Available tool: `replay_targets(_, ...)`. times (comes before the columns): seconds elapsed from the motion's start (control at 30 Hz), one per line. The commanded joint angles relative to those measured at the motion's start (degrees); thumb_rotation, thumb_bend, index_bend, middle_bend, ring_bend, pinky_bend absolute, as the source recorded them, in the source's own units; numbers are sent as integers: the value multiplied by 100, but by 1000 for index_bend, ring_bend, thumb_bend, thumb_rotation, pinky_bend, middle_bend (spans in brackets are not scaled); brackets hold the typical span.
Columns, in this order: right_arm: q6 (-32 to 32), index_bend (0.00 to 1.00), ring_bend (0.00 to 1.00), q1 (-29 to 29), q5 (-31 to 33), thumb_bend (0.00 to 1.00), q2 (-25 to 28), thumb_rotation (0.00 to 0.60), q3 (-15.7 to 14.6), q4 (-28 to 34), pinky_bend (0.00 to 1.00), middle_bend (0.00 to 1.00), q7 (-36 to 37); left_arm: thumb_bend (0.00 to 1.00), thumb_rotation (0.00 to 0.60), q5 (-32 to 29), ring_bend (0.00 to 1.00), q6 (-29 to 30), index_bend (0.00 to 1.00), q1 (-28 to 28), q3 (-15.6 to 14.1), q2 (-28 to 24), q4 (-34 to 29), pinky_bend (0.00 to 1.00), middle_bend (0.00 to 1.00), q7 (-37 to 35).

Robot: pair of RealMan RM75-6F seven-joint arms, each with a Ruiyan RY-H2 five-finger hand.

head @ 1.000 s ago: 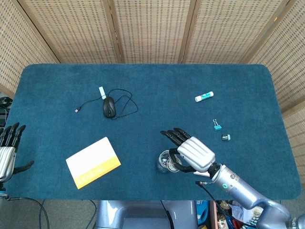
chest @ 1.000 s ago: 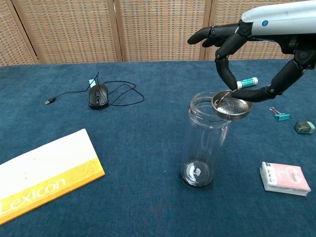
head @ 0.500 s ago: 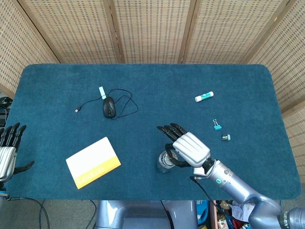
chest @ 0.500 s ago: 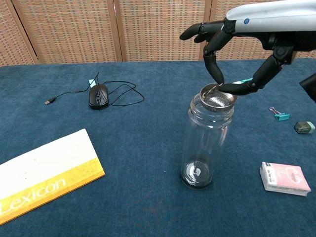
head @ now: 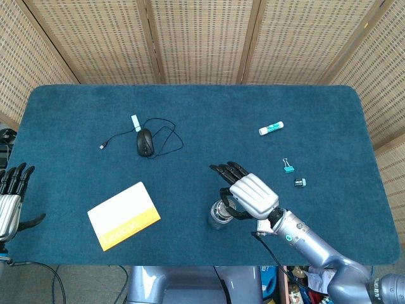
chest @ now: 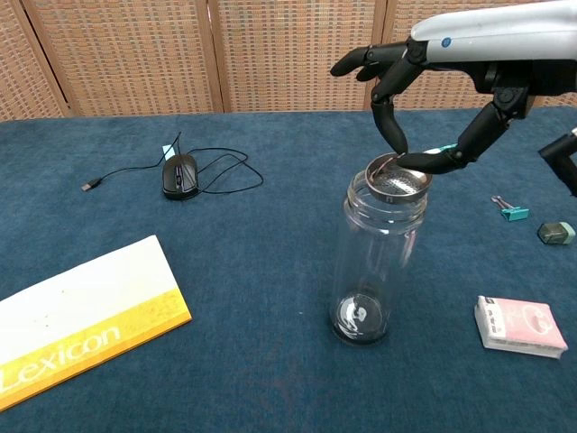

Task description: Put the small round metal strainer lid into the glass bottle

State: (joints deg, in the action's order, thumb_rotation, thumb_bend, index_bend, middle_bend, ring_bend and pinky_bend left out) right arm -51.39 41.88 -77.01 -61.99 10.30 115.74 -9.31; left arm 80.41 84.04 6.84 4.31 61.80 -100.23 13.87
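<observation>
Right robot hand [chest: 424,99] over glass bottle [chest: 374,262] mouth, pinching strainer lid [chest: 398,181] w/ thumb + finger, others spread.

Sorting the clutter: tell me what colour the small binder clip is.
Teal binder clip, clearest in the chest view.

Silver-grey arm [head: 316,250], black-fingered right hand [head: 243,196], silver back plate.

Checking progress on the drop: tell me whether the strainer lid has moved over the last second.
Yes. In the chest view the strainer lid, pinched by the right hand, has shifted left from beside the glass bottle's rim to sit over its mouth.
</observation>
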Motion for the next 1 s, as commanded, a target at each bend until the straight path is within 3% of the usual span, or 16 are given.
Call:
replay_targets(0.03, -8, 648, 0, 1, 14, 590, -13, 600, -15, -3, 0, 13, 16, 55, 600, 0, 0, 4, 0, -1, 1, 1, 1, 0, 0, -2)
replay_targets(0.1, -24, 632, 0, -2, -13, 588, -28, 600, -27, -12, 0, 8, 50, 54, 600, 3, 0, 0, 0, 1, -3, 5, 3, 0, 0, 10)
replay_targets(0.13, -24, 571, 0, -2, -32, 549, -29, 600, -36, -19, 0, 4, 65, 54, 600, 4, 0, -2, 0, 2, -4, 6, 2, 0, 0, 13)
replay_targets(0.27, -96, 165, 0, -11, -112, 178, -27, 600, -41, -44, 0, 0, 71, 55, 600, 1, 0, -10, 0, 9, -5, 15, 0, 0, 0, 36)
replay_targets(0.33, -143, 91, 0, -22, -139, 138, -34, 600, -34, -48, 0, 0, 92, 54, 600, -6, 0, -12, 0, 9, -5, 18, 2, 0, 0, 39)
replay_targets(0.43, -178, 48, 0, -30, -160, 131, -19, 600, -31, -47, 0, 0, 103, 54, 600, -16, 0, -18, 0, 11, -3, 17, 3, 0, 0, 41)
replay_targets(0.8, -345, 44, 0, -115, -338, 131, 221, 600, -24, 162, 0, 0, 207, 55, 600, -26, 0, -19, 0, 12, -2, 20, -3, 0, 0, 46)
replay_targets(0.9, -841, 44, 0, -418, -740, 130, 608, 600, -64, 256, 0, 0, 175, 55, 600, -3, 0, -12, 0, 1, -14, -3, -13, 0, 0, -12)
replay_targets(1.0, -1374, 44, 0, -742, -1243, 53, 773, 600, -184, 47, 0, 0, 275, 54, 600, 39, 0, 1, 0, -13, -33, -28, -13, 0, 0, -79)
